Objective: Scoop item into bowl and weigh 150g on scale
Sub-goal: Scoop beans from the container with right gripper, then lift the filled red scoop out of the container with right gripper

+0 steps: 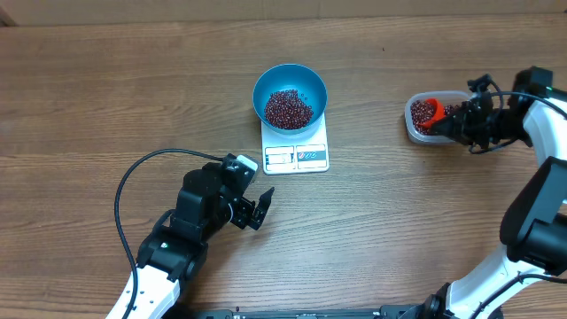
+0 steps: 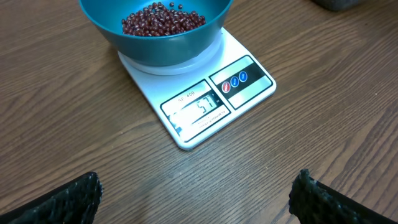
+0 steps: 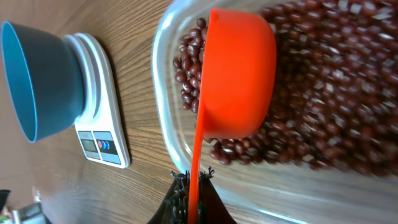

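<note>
Refill step. Well to the right of the scale (image 1: 295, 147), the right tool (image 1: 454, 124) clamps the handle of an orange scoop (image 1: 431, 113), its cup down among beans (image 3: 323, 93) in a clear tub (image 1: 410, 124). The blue bowl (image 1: 290, 96) stands on the scale, partly filled. The left tool (image 1: 257, 209) hangs wide open and empty near the scale's display edge. Next, likely: lift the scoop level and carry it to the bowl. Only the left wrist view shows the display (image 2: 198, 107) legibly, seemingly 57; only the right wrist view shows the grip closely.
</note>
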`<state>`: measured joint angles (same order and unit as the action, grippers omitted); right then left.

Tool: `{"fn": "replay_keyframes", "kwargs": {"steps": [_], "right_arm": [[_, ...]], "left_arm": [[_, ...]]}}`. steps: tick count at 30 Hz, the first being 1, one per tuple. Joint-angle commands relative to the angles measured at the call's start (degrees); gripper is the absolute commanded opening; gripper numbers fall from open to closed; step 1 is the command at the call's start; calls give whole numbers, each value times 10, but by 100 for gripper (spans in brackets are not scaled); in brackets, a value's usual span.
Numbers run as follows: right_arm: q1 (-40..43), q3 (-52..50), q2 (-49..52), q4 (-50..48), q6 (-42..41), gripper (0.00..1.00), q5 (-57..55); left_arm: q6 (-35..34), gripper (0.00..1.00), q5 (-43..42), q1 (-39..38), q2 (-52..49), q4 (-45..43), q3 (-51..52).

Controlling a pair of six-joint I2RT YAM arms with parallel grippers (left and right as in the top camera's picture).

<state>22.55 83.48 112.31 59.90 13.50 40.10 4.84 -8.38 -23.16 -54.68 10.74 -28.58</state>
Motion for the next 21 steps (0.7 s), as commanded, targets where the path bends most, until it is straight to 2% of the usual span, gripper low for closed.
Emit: {"fn": "replay_keyframes", "kwargs": {"steps": [1,9,21], "right_arm": [[29,-15,10,-1,5,4,40],[72,-23,10,10,49,4,132],[110,-22,10,45,71,4,205]], "left_arm": [[-1,100,-6,-2,-1,0,4],[-1,100,-6,-2,-1,0,4],[-1,100,-6,-2,-1,0,4]]}}
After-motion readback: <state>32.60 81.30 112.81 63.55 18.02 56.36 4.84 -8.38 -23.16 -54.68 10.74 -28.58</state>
